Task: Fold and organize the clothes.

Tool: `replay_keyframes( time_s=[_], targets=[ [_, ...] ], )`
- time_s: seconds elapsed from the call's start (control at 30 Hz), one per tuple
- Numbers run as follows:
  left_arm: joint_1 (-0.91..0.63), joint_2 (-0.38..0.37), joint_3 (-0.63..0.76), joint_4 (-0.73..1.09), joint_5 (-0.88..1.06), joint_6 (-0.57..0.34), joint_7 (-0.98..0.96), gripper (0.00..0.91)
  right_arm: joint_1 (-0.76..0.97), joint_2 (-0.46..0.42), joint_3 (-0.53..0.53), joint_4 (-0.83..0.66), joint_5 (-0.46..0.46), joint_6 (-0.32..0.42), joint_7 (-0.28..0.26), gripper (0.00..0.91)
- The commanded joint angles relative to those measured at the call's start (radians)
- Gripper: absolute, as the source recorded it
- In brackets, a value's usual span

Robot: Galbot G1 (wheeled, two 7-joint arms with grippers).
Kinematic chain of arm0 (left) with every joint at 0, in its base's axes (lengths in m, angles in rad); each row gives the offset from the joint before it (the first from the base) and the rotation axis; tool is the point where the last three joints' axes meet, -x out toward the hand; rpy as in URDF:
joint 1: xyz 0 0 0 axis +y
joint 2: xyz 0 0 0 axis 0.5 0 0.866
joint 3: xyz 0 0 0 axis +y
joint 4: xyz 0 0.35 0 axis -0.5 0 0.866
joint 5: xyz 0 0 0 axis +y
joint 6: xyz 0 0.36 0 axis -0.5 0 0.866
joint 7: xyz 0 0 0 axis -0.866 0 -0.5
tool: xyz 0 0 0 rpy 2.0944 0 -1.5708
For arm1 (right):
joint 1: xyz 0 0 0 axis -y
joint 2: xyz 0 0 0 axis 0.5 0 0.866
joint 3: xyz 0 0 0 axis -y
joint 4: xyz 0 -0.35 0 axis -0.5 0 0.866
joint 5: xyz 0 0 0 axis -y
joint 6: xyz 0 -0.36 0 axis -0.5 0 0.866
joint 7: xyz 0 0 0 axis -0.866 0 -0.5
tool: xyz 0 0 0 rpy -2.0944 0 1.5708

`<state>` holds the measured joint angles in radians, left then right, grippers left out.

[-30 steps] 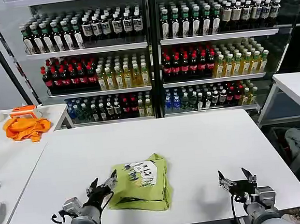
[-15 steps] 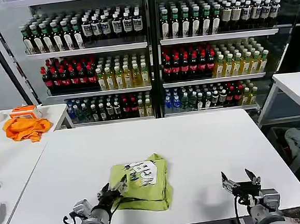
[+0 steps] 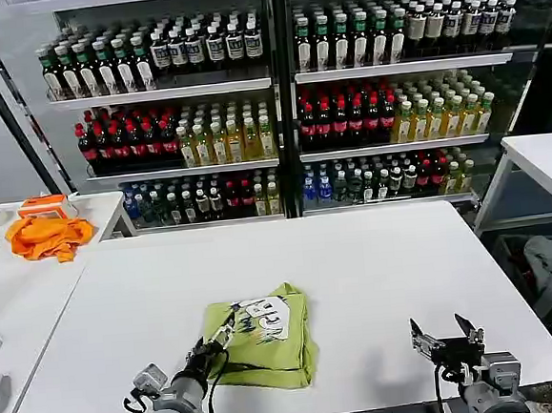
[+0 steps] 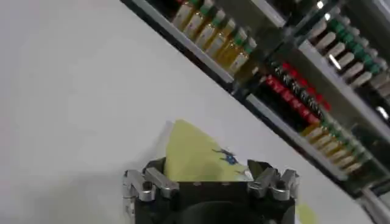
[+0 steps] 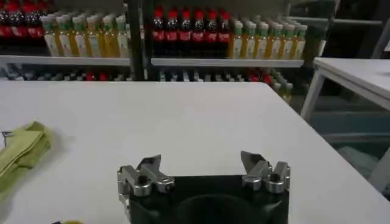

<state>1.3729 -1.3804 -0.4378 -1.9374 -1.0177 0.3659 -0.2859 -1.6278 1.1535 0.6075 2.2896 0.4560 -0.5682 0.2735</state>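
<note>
Head view first: your left end effector [image 3: 221,337], fingers apart, sat at the near-left edge of the folded, light yellow-green cotton T-shirt [image 3: 268,346] on the white desk [image 3: 376,266]; your right end effector [image 3: 447,333], also apart, waited well off. Left wrist view put the T-shirt [image 4: 195,159] straight ahead, making that arm the nearer. Right wrist view caught only its edge [image 5: 21,152].

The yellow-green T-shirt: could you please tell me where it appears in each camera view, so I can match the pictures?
Head view: the T-shirt lies folded at the near left of the white table.
Left wrist view: it sits just beyond the left end effector.
Right wrist view: its edge shows at the frame's border.
Shared landmark: the bottle shelves.
</note>
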Motion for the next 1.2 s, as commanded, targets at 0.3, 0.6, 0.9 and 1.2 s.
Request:
replay_keyframes(
  time_s=[0.3, 0.6, 0.9, 1.2],
  targets=[
    [-0.013, -0.034, -0.058, 0.094, -0.245, -0.007, 0.060, 0.101, -0.023, 0.002, 0.014, 0.021, -0.001, -0.001, 0.000, 0.907],
    [-0.007, -0.039, -0.071, 0.063, -0.281, -0.010, 0.066, 0.060, -0.035, 0.004, 0.026, 0.032, -0.001, 0.001, -0.001, 0.907],
    [0.012, 0.013, -0.193, -0.081, -0.338, -0.014, 0.040, 0.030, -0.031, 0.005, 0.022, 0.033, 0.000, 0.001, -0.001, 0.907],
    [0.039, 0.269, -0.564, -0.133, -0.177, 0.029, 0.043, 0.020, 0.000, 0.008, 0.002, 0.021, 0.002, 0.001, -0.002, 0.907]
  ],
)
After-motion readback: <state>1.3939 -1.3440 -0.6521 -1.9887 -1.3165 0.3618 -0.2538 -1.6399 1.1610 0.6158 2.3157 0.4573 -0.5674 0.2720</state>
